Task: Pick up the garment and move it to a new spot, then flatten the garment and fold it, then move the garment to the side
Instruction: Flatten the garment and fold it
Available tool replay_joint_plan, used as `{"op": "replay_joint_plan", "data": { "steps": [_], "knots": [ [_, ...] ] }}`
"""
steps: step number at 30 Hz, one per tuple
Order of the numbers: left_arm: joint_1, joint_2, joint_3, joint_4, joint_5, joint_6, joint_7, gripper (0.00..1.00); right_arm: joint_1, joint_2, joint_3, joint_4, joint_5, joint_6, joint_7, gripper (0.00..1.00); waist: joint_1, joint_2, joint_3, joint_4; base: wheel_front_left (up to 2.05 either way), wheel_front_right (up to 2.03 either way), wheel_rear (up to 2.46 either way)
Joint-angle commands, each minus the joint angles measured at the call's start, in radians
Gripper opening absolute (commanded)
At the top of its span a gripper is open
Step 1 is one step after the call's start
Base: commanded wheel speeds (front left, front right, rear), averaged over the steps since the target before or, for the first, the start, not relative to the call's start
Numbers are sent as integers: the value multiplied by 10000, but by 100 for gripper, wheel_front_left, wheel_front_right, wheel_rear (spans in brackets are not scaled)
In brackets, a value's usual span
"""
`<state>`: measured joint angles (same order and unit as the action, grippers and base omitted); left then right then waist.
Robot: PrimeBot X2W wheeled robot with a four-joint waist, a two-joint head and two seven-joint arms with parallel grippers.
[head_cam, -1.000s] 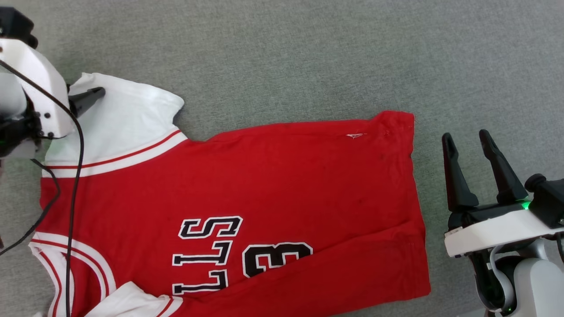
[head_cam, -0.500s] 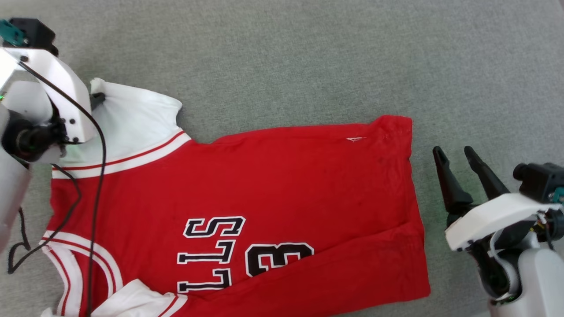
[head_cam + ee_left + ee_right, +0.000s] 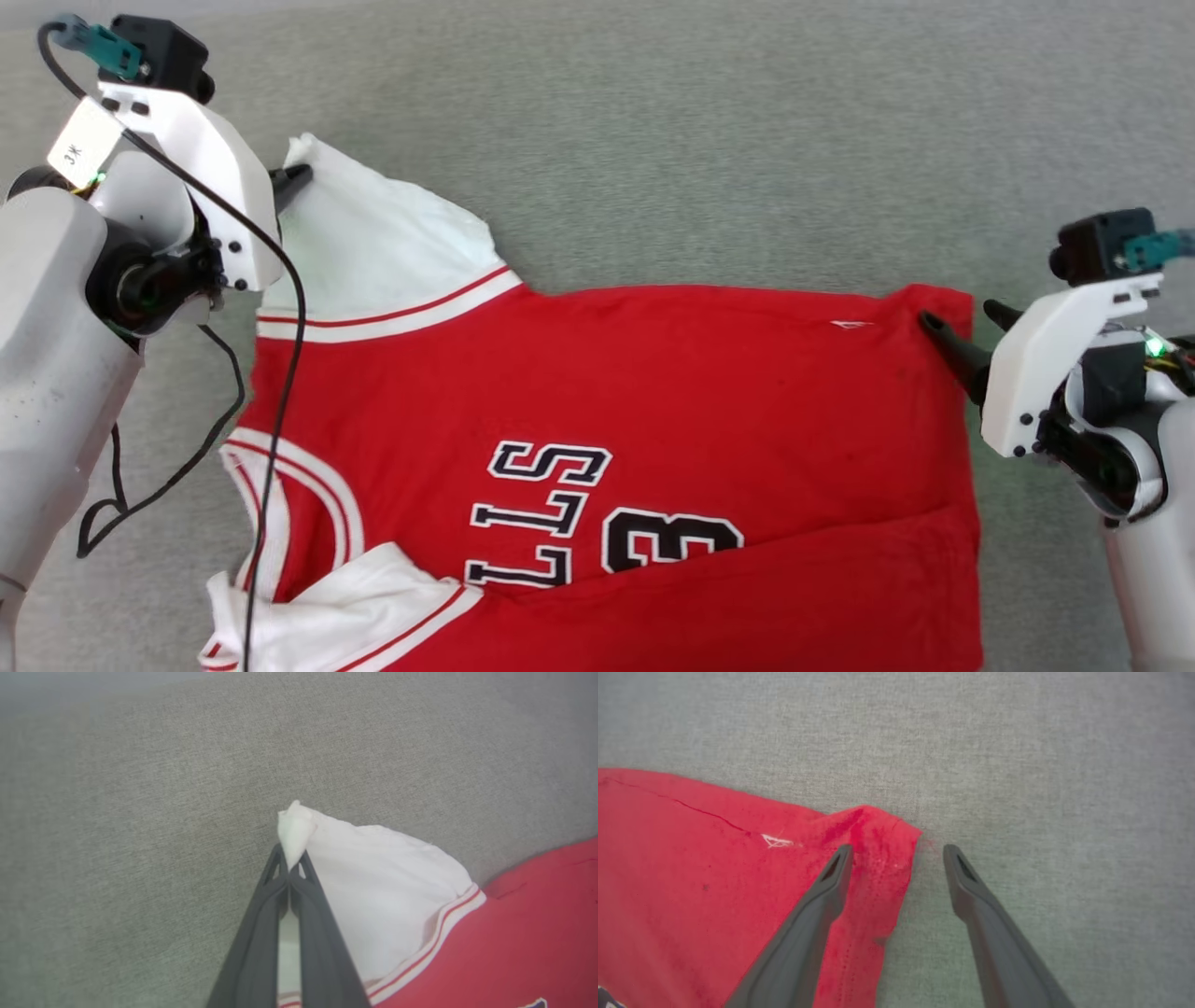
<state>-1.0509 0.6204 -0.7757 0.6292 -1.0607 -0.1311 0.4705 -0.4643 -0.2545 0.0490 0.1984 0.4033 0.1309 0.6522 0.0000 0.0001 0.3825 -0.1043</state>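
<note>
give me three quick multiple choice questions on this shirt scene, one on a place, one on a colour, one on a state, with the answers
1. Where is the right gripper?
A) at a hem corner of the shirt
B) on the collar
C) over the lettering

2. What colour is the sleeve pinched by the left gripper?
A) red
B) black
C) white

3. How do the right gripper's jaws stand?
A) shut on cloth
B) open
C) shut on nothing

Answers:
1 A, one finger lies over the red corner and the other over the grey surface.
2 C, white cloth pokes out between the shut fingers.
3 B, a wide gap shows between its two fingers.
</note>
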Motion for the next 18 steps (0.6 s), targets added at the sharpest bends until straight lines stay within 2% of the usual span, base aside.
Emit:
{"op": "replay_joint_plan", "data": {
  "steps": [1, 5, 9, 10, 11, 12, 15, 18],
  "knots": [
    [-56, -16, -37, -84, -52, 9, -82, 0, -202, -107, 114, 90, -23, -4, 307, 100, 0, -1, 25, 237, 0, 0, 0],
    [-80, -10, -100, -419, -67, 9, -351, 0, -429, -368, 357, 511, -107, -4, 1718, 100, 0, -1, 181, 528, 0, 0, 0],
    [95, 0, -177, -663, -154, 9, -553, 0, -246, -352, 472, 1070, -188, -4, 3020, 100, 0, -1, 241, 695, 0, 0, 0],
    [148, 9, -201, -698, -169, 9, -615, 0, -227, -326, 469, 1172, -212, -4, 3268, 87, 0, -1, 242, 719, 0, 0, 0],
    [162, 29, -217, -732, -171, 8, -662, 0, -205, -311, 474, 1220, -241, -4, 3423, 33, 0, -1, 247, 739, 0, 0, 0],
    [167, 50, -222, -766, -194, 8, -750, 0, -221, -282, 464, 1234, -228, -4, 3501, 0, 0, -1, 248, 754, 0, 0, 0],
    [233, 92, -257, -801, -234, 8, -991, 0, -410, -256, 371, 1133, -178, -4, 3489, 0, 0, -1, 201, 800, 0, 0, 0],
    [309, 145, -230, -803, -247, 8, -1329, 0, -696, -270, 78, 753, -169, -6, 3017, 0, 0, -1, 42, 829, 0, 0, 0]
  ]
}}
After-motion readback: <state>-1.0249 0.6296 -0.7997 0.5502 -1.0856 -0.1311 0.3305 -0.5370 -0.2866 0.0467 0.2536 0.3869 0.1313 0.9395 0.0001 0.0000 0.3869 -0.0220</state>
